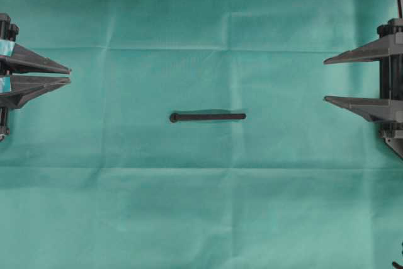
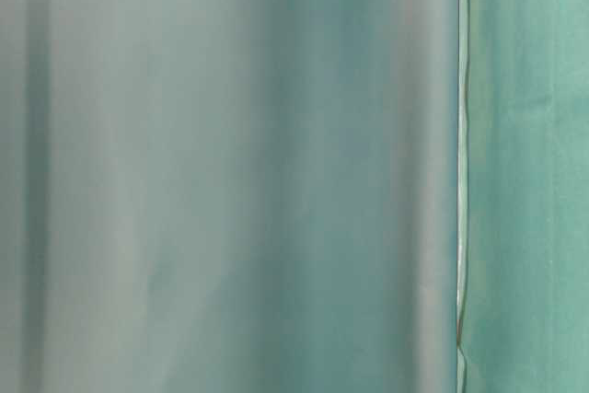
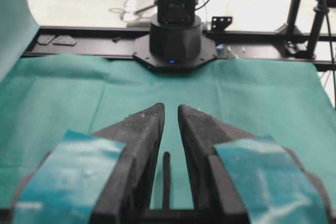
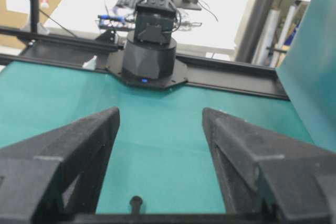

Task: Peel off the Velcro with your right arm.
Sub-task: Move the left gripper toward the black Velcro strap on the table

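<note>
The Velcro (image 1: 208, 117) is a thin black strap lying flat across the middle of the green cloth, its rounded end to the left. My left gripper (image 1: 69, 74), with teal tape on its fingers, rests at the left edge, far from the strap. It is open by a narrow gap and holds nothing. In the left wrist view the Velcro (image 3: 166, 177) shows as a dark line beyond that gripper (image 3: 170, 107). My all-black right gripper (image 1: 325, 80) sits at the right edge, wide open and empty. In the right wrist view only the rounded end of the Velcro (image 4: 136, 201) shows between the fingers of the right gripper (image 4: 160, 111).
The green cloth (image 1: 201, 206) covers the table, with faint fold lines. Each wrist view faces the opposite arm's black base (image 3: 176, 40) (image 4: 149, 56) on a black rail at the table's end. The table-level view shows only a blurred hanging green cloth (image 2: 230, 172).
</note>
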